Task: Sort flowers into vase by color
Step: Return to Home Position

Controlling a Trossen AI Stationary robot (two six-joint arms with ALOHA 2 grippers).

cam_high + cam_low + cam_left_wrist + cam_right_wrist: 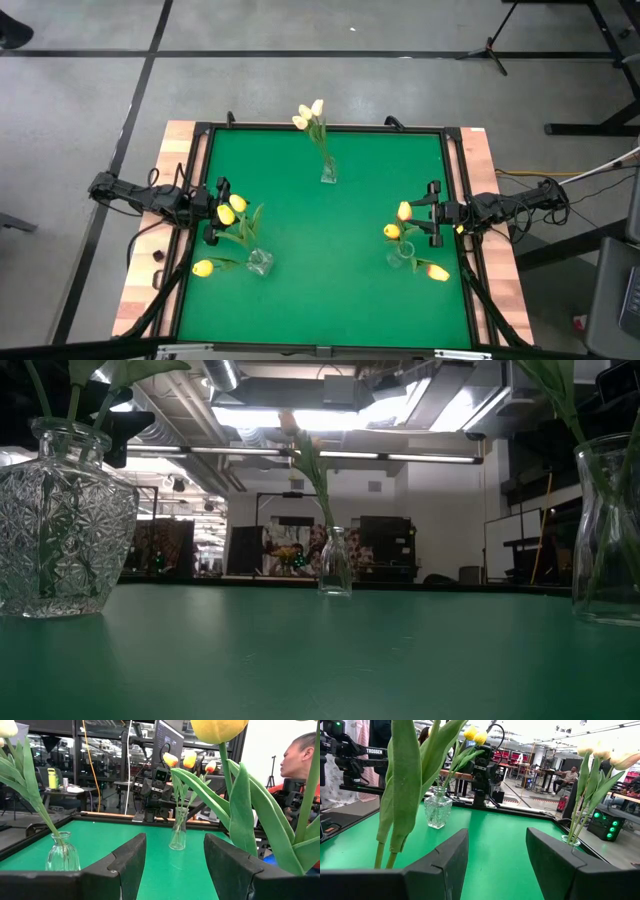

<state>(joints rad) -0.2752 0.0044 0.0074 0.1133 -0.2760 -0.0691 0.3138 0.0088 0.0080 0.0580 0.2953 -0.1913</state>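
Note:
Three glass vases stand on the green table. A cut-glass vase [260, 262] [60, 530] at the near left holds yellow tulips [228, 210] [475, 735]. A small bottle vase [328, 172] [335, 563] at the far middle holds creamy white tulips [310, 115] [600, 750]. A tall vase [403, 255] [177, 832] at the near right holds yellow and orange-red tulips [404, 211] [185, 759]. My left gripper [220, 210] [175, 870] is open at the left edge, close beside the yellow heads. My right gripper [432, 213] [497, 865] is open at the right edge, beside the right vase's tulips.
A black frame [320, 128] borders the green mat, with wooden table margins [180, 180] outside it. The mat's middle [330, 230] lies between the three vases. A person [300, 755] shows beyond the table's right side, and another sits far off [572, 775].

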